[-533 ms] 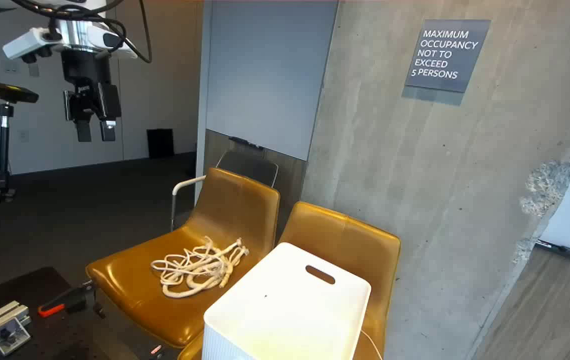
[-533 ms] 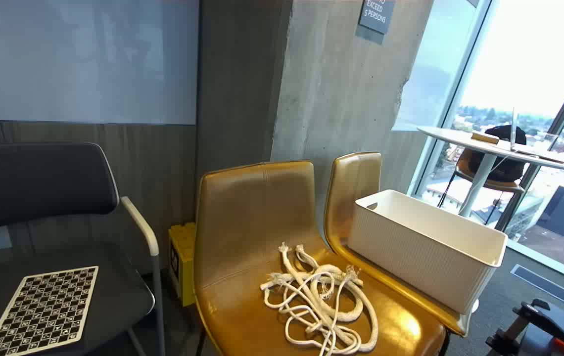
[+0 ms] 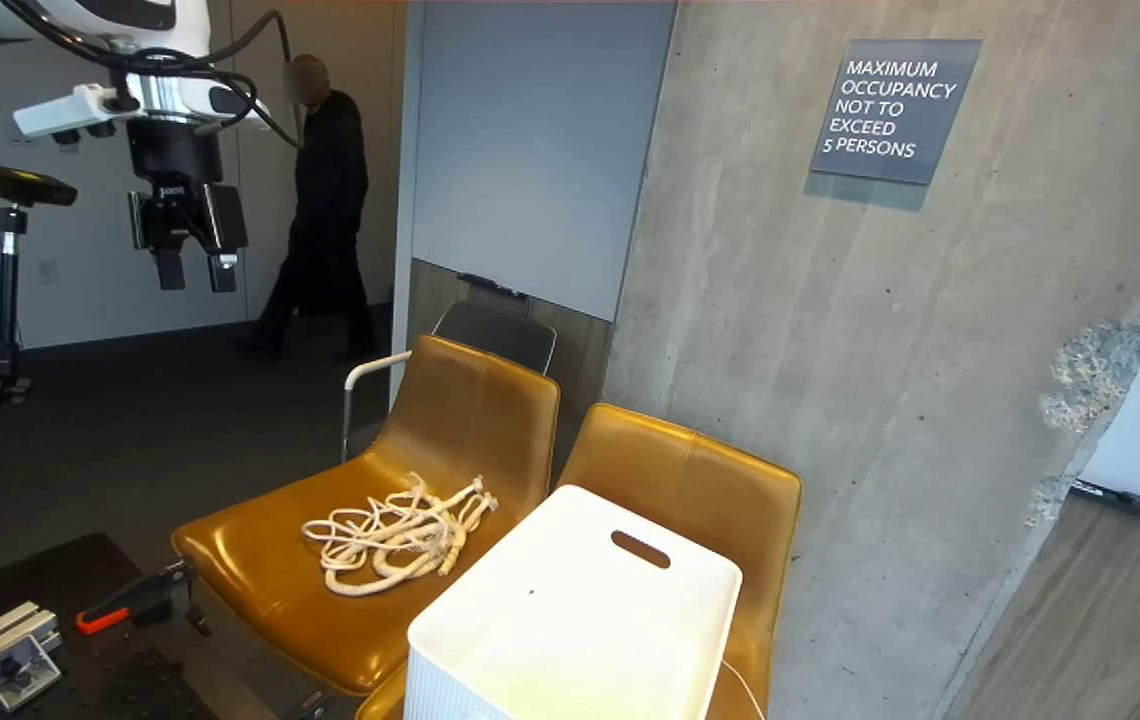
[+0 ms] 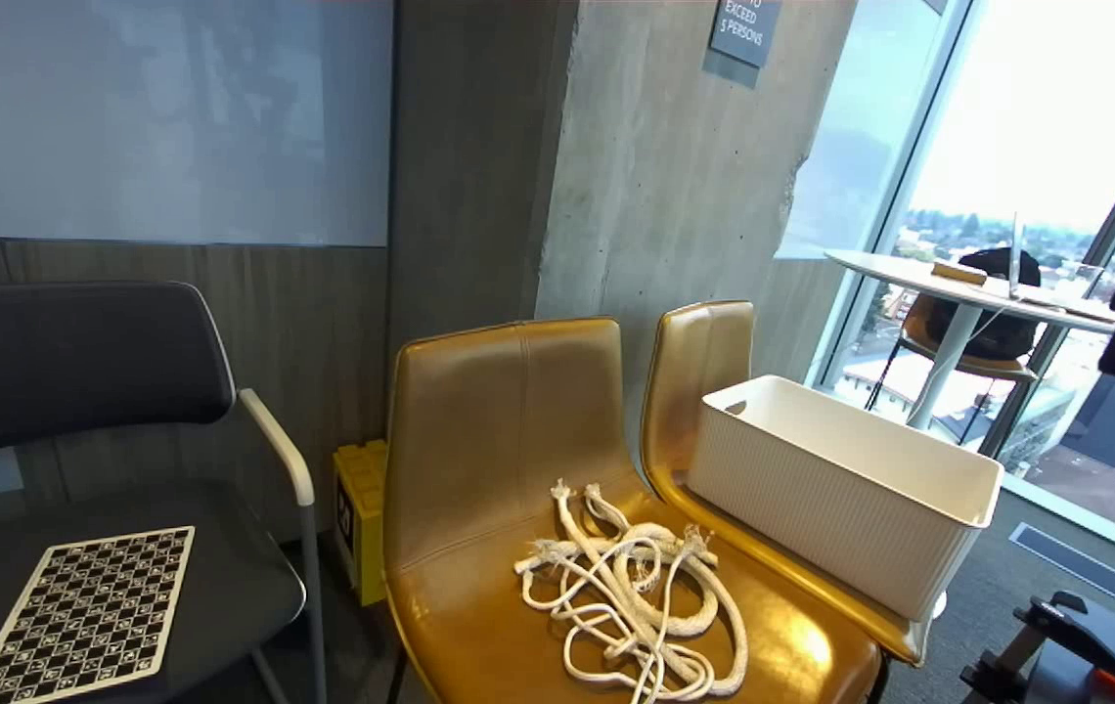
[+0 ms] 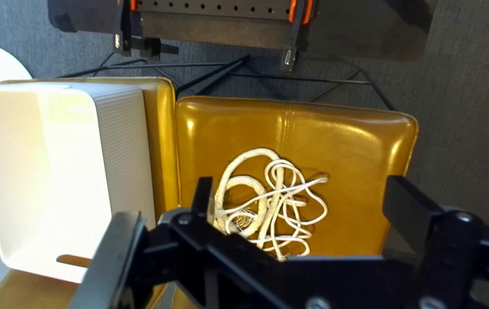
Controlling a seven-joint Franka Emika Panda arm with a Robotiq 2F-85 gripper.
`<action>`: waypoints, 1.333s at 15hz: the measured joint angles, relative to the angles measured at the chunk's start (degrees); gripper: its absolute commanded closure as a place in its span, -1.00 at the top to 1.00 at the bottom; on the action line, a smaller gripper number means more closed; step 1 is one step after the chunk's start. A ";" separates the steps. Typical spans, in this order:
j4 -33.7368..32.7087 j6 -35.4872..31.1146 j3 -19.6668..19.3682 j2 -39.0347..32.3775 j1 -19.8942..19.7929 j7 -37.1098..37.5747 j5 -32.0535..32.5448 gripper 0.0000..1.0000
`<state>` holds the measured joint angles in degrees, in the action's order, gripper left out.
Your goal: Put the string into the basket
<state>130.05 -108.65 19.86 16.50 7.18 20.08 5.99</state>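
The string (image 4: 628,592) lies in a loose tangle on the seat of a tan chair (image 4: 479,636), thick rope and thin cord looped over each other, some ends frayed. The seat is smooth and shiny, with bright glints and a seam down its middle that shows in the wrist view. Just beside it, on a matching chair (image 3: 680,470), the white basket (image 4: 822,499) stands mouth up, its outer wall finely ribbed and a slot cut near the rim. The string is outside the basket.

The gripper (image 3: 196,272) hangs high, pointing down, well apart from both; its fingers (image 5: 201,195) are spread wide in the wrist view, with nothing held between them.

Behind the chairs rises a concrete wall (image 3: 810,330), chipped rough along one edge, bearing a grey sign (image 3: 890,112) that limits occupancy to five persons; a whiteboard (image 3: 530,150) is next to it. Farther back a person (image 3: 330,200) in dark clothes is mid-stride on the dark floor (image 3: 180,420). In an exterior view a dark chair (image 4: 78,362) bears a checkered board (image 4: 88,616), a yellow box (image 4: 362,518) shows between it and the tan chair, and a round table (image 4: 895,269) stands near a tall window (image 4: 1037,147)
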 measured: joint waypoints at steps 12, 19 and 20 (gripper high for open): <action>-18.04 -19.24 -6.95 -33.35 1.18 -4.03 8.37 1.00; -33.78 -19.38 -14.68 -53.08 2.77 -8.57 9.15 1.00; -35.97 -19.38 -15.26 -55.47 2.79 -9.05 9.14 1.00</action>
<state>94.08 -128.03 4.61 -38.97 9.98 11.03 15.14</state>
